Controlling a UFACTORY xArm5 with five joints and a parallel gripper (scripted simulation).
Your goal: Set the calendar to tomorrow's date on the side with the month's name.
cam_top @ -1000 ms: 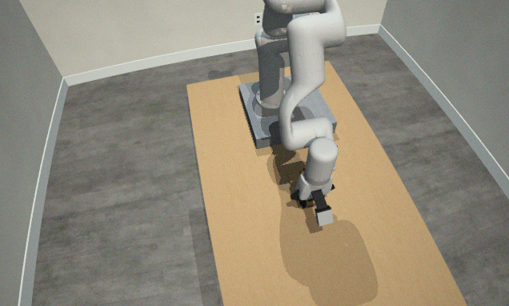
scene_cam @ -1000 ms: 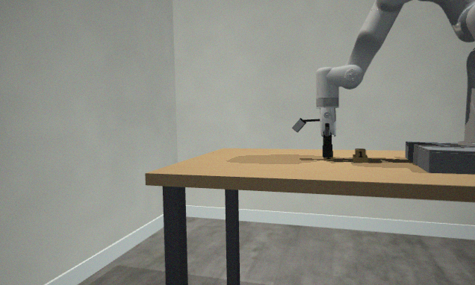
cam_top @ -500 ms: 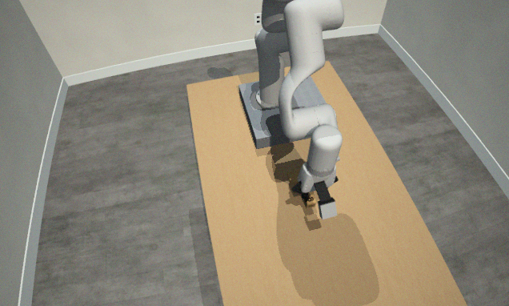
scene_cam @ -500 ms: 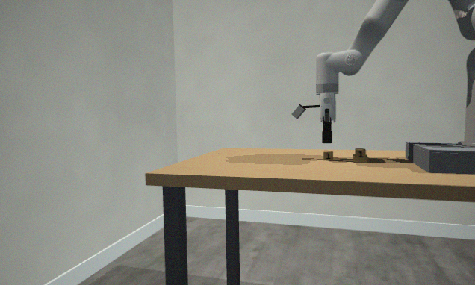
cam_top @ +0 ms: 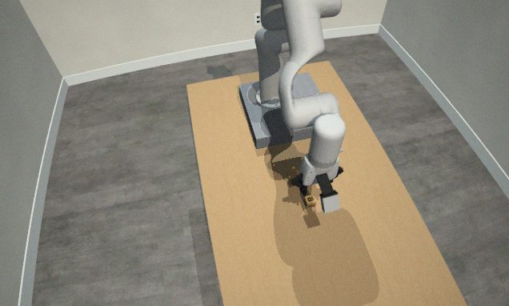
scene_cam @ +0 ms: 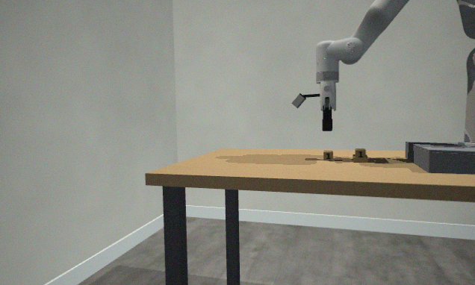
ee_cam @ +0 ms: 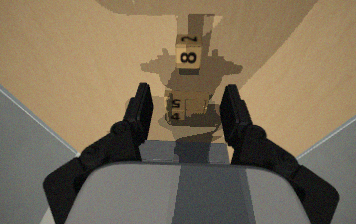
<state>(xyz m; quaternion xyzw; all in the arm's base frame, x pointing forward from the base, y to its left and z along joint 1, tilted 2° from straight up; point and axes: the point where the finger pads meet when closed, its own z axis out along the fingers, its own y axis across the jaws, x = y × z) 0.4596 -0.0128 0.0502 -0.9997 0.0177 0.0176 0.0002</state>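
Observation:
My gripper [cam_top: 315, 191] [scene_cam: 327, 130] [ee_cam: 186, 95] is wide open and empty, high above the table. A loose wooden cube [cam_top: 310, 200] [scene_cam: 328, 155] [ee_cam: 188, 56] stands flat on the table outside the tray. It shows an 8 on top, a 2 on a side in the wrist view and a 1 on the side facing the exterior camera. The wooden tray [scene_cam: 361, 160] [ee_cam: 196, 106] lies nearer the robot base. It holds the other cube [scene_cam: 360, 153] [ee_cam: 175, 106] at its left in the wrist view, with the place beside it bare. The month's name cannot be read.
The grey base block [cam_top: 280, 107] [scene_cam: 448, 157] stands behind the tray on the wooden table [cam_top: 240, 227] [scene_cam: 261, 174]. The wrist camera's grey box [cam_top: 330, 203] [scene_cam: 298, 101] juts from the gripper on the side away from the base. Arm shadows darken the tray.

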